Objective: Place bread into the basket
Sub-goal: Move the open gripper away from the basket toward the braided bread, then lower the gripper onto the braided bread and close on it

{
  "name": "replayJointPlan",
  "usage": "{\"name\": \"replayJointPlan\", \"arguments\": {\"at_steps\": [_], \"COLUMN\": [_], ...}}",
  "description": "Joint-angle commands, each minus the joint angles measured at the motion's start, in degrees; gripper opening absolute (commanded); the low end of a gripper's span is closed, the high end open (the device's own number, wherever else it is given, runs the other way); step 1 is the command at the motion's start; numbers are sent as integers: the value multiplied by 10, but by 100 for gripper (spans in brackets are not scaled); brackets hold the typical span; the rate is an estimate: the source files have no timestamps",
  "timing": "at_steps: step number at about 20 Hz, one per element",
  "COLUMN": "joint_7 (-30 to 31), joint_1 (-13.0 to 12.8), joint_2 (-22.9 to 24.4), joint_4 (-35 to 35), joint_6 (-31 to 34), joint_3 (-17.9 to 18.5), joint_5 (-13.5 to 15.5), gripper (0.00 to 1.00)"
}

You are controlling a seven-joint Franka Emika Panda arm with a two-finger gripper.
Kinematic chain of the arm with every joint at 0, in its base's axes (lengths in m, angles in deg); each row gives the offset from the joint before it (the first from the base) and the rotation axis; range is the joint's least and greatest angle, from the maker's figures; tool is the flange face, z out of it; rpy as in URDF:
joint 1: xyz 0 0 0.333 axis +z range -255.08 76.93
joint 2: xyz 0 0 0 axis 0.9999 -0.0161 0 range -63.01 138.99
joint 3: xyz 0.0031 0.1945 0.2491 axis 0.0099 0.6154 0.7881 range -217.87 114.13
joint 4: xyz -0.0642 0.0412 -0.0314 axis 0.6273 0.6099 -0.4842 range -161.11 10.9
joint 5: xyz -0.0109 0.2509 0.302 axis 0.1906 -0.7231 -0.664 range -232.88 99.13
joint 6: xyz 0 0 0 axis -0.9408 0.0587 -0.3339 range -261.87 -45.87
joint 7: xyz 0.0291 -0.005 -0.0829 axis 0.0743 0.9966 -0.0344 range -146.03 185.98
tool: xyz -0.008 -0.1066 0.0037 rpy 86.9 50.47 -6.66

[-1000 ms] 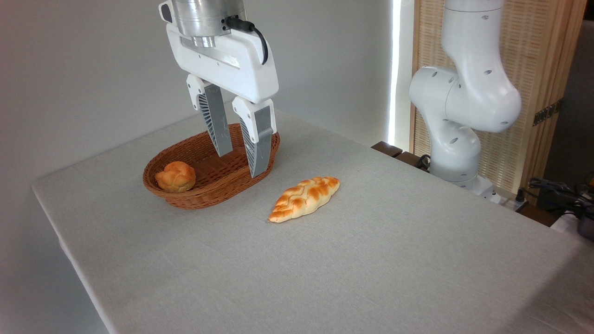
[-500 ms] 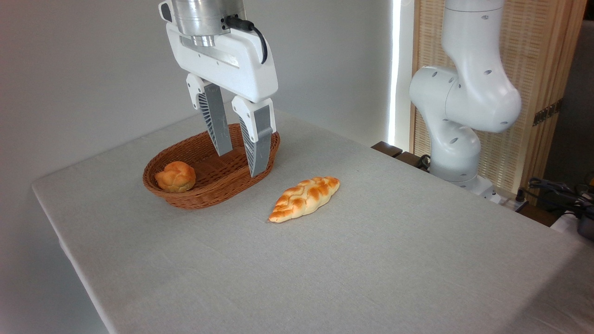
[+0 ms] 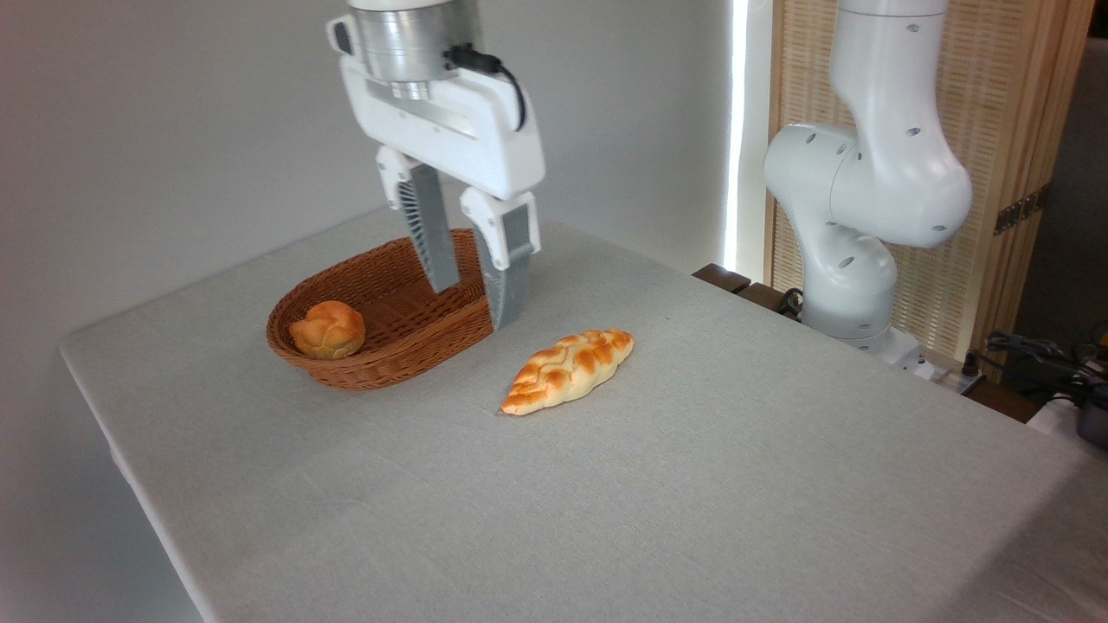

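The bread [image 3: 568,370], a flat braided golden-orange loaf with pointed ends, lies on the grey table to the right of the basket. The basket [image 3: 381,350] is an oval reddish-brown wicker one at the left of the table. My gripper [image 3: 475,308] hangs above the basket's right end, fingers pointing down and open with nothing between them. It is up and to the left of the bread, well apart from it.
A small round knobbly bun [image 3: 327,330] sits inside the basket's left end. The arm's white base [image 3: 853,242] stands off the table's far right edge, with cables [image 3: 1047,359] beside it. The table's near left edge [image 3: 130,484] drops away.
My gripper has shifted slightly down and to the right, still over the basket's right end, a little closer to the bread. The bread, bun and basket have not moved.
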State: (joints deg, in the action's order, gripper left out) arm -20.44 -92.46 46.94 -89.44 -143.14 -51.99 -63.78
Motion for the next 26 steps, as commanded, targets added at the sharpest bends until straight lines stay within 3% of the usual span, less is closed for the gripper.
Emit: {"name": "replayJointPlan", "arguments": {"at_steps": [1, 3, 6, 10, 16, 26], "joint_7": [-9, -9, -10, -11, -10, -11], "joint_1": [-48, -59, -65, -81, -112, -125], "joint_2": [119, 166, 236, 274, 273, 256], "joint_4": [-164, -241, -349, -431, -489, -498], "joint_6": [-48, -75, -139, -195, -262, -292], "joint_3": [8, 11, 11, 12, 11, 12], "joint_5": [16, 31, 32, 32, 32, 34], "gripper": [100, 100, 100, 100, 100, 100]}}
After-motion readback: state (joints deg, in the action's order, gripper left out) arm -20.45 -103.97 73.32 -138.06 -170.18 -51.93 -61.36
